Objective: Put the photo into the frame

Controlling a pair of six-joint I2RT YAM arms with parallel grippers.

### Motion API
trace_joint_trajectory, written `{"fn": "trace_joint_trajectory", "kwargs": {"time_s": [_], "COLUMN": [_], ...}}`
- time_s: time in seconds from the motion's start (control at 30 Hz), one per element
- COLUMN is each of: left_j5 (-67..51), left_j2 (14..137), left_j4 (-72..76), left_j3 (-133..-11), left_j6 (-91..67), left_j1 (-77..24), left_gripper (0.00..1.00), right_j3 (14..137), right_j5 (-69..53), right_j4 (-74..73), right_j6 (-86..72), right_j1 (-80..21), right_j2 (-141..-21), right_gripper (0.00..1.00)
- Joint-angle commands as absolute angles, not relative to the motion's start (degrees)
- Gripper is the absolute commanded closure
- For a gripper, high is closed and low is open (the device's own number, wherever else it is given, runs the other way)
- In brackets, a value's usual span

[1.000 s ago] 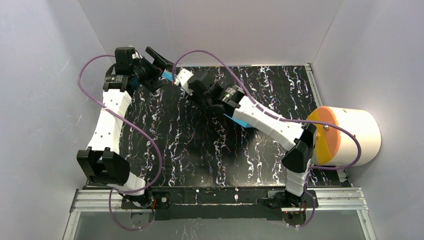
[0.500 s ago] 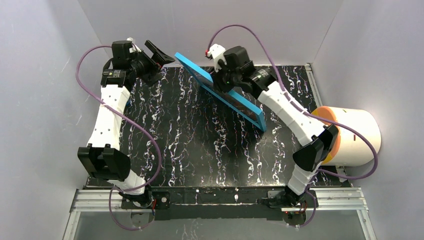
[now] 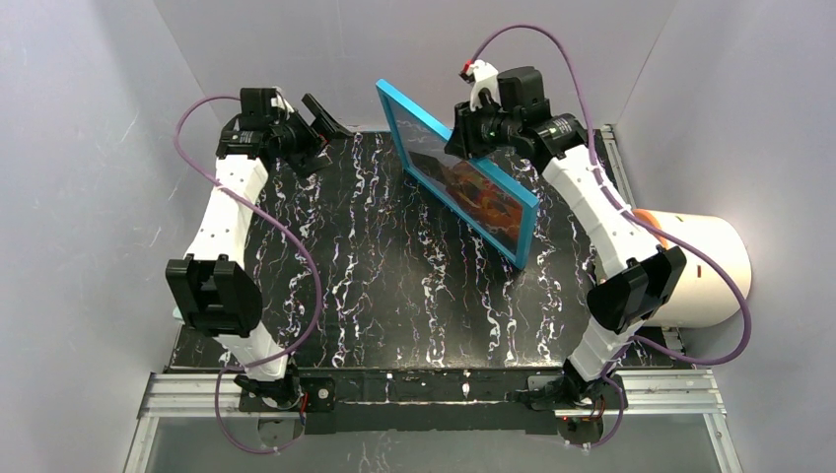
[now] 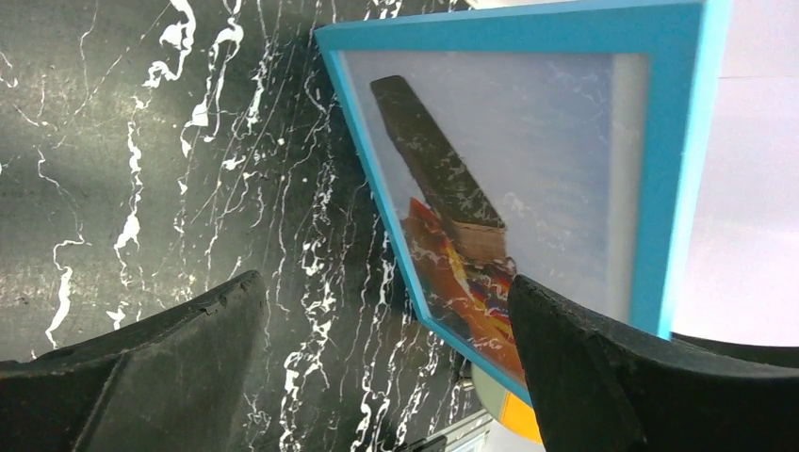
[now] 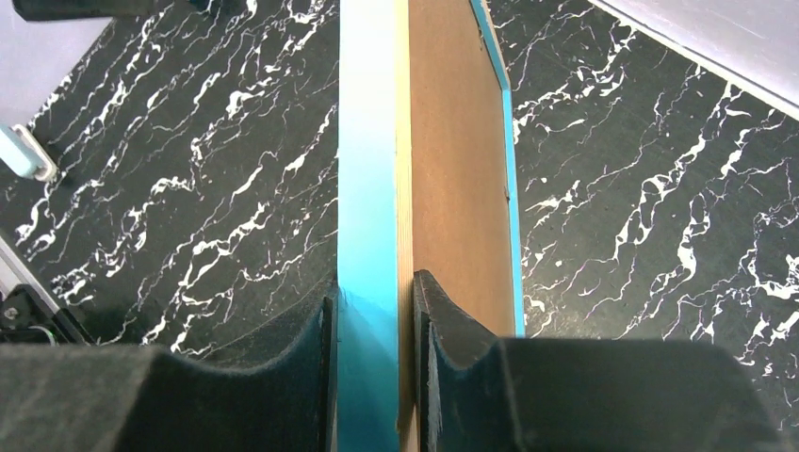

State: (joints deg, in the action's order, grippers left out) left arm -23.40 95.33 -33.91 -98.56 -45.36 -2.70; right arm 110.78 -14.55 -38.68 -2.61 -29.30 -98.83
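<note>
The frame has a bright blue rim and stands tilted on edge over the back middle of the table. The photo, an orange-red balloon print, shows behind its glass. My right gripper is shut on the frame's upper edge. In the right wrist view its pads clamp the blue rim and the wood-coloured back. My left gripper is open and empty at the back left, apart from the frame. In the left wrist view the frame and photo face it, beyond the open gripper.
A white cylinder with an orange and yellow face lies at the table's right edge, behind the right arm. The black marbled tabletop is walled by grey panels on three sides. A metal rail runs along the near edge.
My right gripper has raised the frame a little, and carried it back and right. The left gripper has stayed open at the back left.
</note>
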Motion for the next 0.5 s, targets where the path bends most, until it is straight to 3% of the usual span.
{"fn": "trace_joint_trajectory", "kwargs": {"time_s": [0.0, 0.47], "left_j5": [-24.92, -25.97], "left_j2": [97.48, 100.73], "left_j4": [-34.68, -33.01], "left_j3": [-97.28, -94.22], "left_j6": [-42.55, -41.61], "left_j1": [-2.29, -2.31], "left_gripper": [0.02, 0.02], "right_j3": [112.47, 116.12], "right_j5": [-18.39, -27.72], "right_j4": [-38.78, -39.17], "right_j6": [-9.9, -16.44], "right_j1": [-27.09, -14.6], "right_j2": [-97.56, -103.25], "right_gripper": [0.99, 0.99]}}
